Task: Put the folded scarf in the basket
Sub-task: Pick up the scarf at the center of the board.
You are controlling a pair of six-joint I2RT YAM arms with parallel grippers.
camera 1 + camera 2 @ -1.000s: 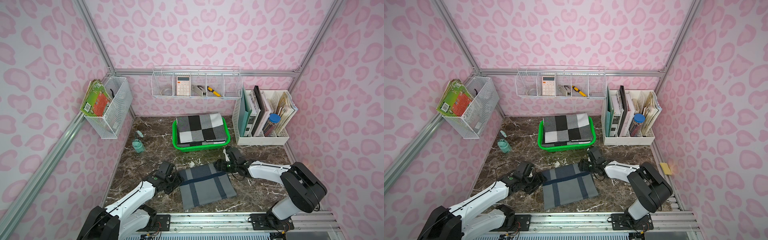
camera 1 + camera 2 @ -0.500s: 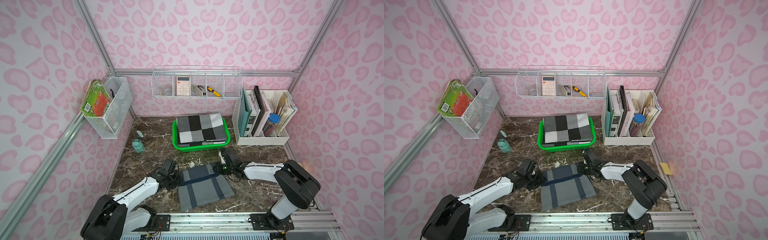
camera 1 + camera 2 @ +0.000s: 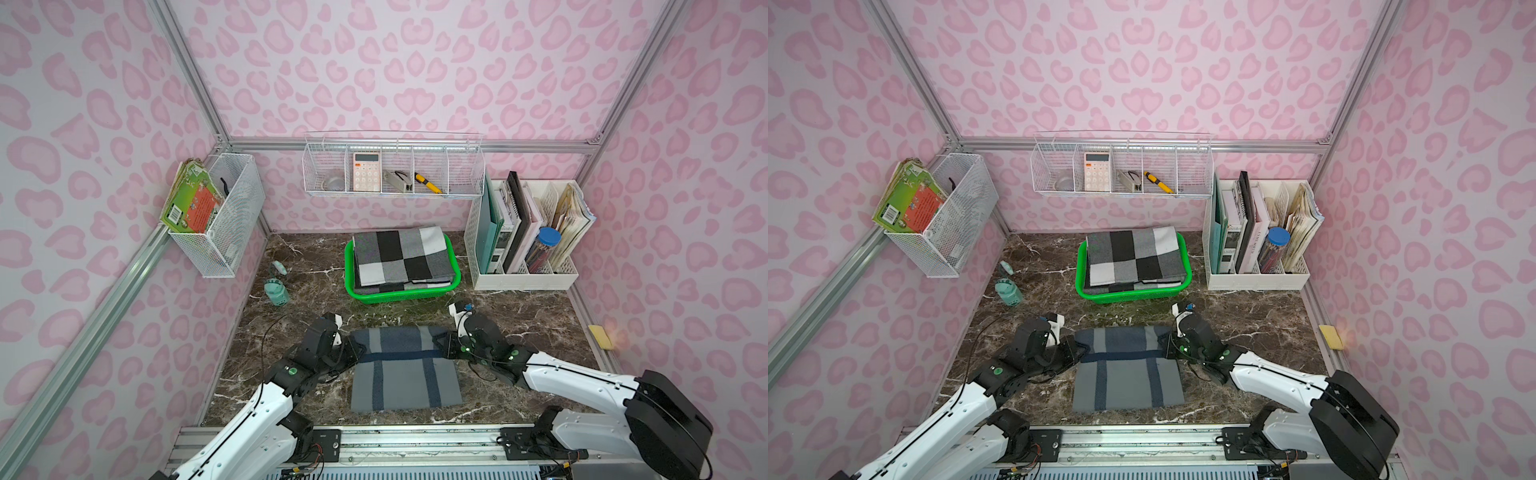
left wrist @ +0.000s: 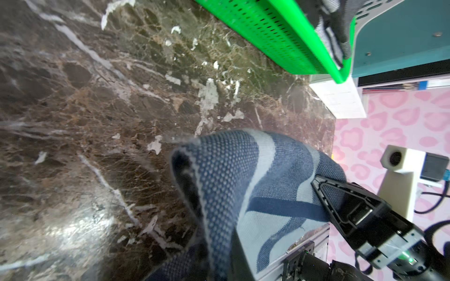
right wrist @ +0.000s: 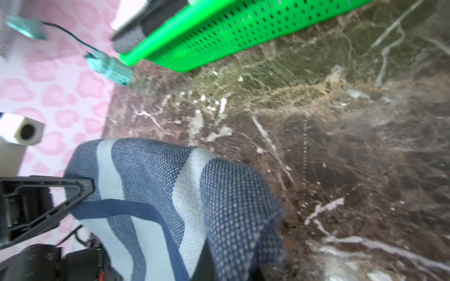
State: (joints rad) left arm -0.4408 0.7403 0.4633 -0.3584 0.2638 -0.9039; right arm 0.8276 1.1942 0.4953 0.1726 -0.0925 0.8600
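Pinching scarf [image 3: 405,370] far corners: L gripper [image 3: 354,347] left, R gripper [image 3: 441,347] right.

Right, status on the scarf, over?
Shut on far corners of scarf: left claw, right claw. Rest lies on table, outside green basket. In the way: checked cloth filling it.

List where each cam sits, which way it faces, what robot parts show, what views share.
Top views: high above the base rail, looking down toward the back wall; left arm and right arm, left gripper and right gripper pinching the blue scarf, green basket beyond.
Left wrist: on the left arm, low, facing across the marble table toward the basket; right gripper's finger shows.
Right wrist: on the right arm, mirrored; left gripper's finger shows.
Shared: every view has scarf, basket, table.
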